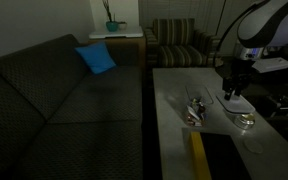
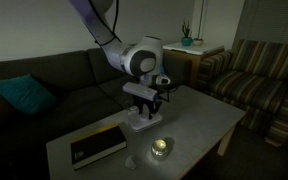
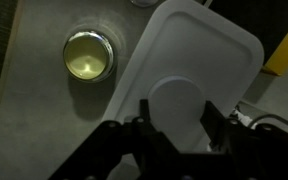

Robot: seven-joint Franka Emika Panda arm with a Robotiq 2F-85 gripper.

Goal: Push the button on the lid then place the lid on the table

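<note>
The flat white lid (image 3: 199, 50) lies under my gripper (image 3: 177, 120), with its raised round button (image 3: 176, 98) between the two dark fingers. The fingers press against the button's sides, so the gripper is shut on the lid. In both exterior views the gripper (image 1: 234, 85) (image 2: 144, 100) points straight down over the lid (image 1: 234, 101) (image 2: 144, 123), well above the pale grey table (image 1: 174, 95) (image 2: 199, 125). The lid hangs clear of the table.
A small round gold-and-silver tin (image 3: 88, 55) (image 1: 246, 122) (image 2: 161, 148) stands close beside the lid. A patterned container (image 1: 196, 108) sits mid-table. The yellow stripe (image 1: 197, 150) and dark panel (image 2: 96, 145) are at one end. A sofa (image 1: 54, 100) and an armchair (image 1: 179, 45) flank the table.
</note>
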